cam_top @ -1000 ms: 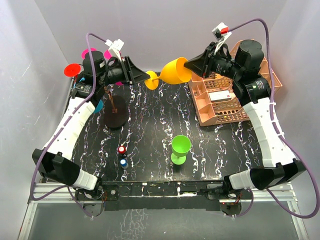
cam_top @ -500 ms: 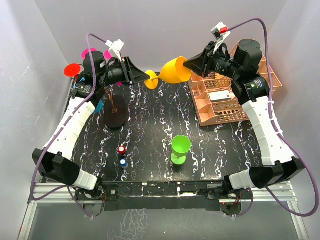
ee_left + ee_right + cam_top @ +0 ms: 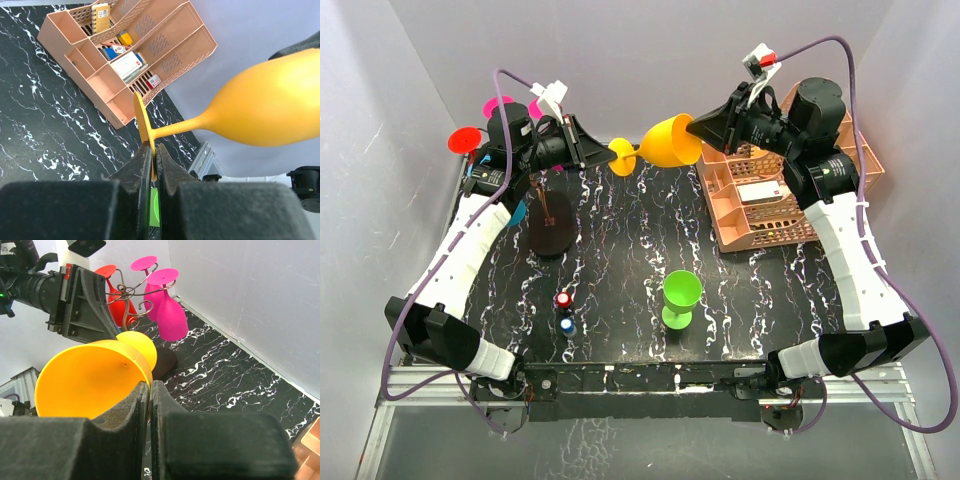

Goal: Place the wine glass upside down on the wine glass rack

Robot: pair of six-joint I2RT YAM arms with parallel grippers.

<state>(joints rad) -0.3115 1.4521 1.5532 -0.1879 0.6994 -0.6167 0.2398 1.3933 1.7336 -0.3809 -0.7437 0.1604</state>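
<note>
1. Yellow wine glass [image 3: 667, 142] is up in the air over the back of the table [image 3: 620, 250]. It lies sideways, foot toward the left arm and bowl mouth toward the right arm.
2. Left gripper [image 3: 154, 149] is closed down on the edge of the glass's flat foot. The disc is pinched between the two fingers, with no other gap.
3. Right gripper [image 3: 149, 385] is pinched tight on the bowl rim, one finger inside the bowl and one outside.
4. Wine glass rack [image 3: 552, 232] stands at back left, below and just beside the left gripper. It has a dark oval base, a thin stem and scroll arms on top. The yellow glass is not on it.
5. A red glass [image 3: 117, 306] and pink glasses [image 3: 170, 317] hang upside down from the scroll arms, feet up.
6. Green glass [image 3: 680, 296] stands upright at front middle, well apart from the rack.
7. Peach basket [image 3: 725, 228] sits at back right under the right arm, with small packets in its compartments.
8. Small red and blue bits [image 3: 564, 310] sit at front left, too small to identify.
</note>
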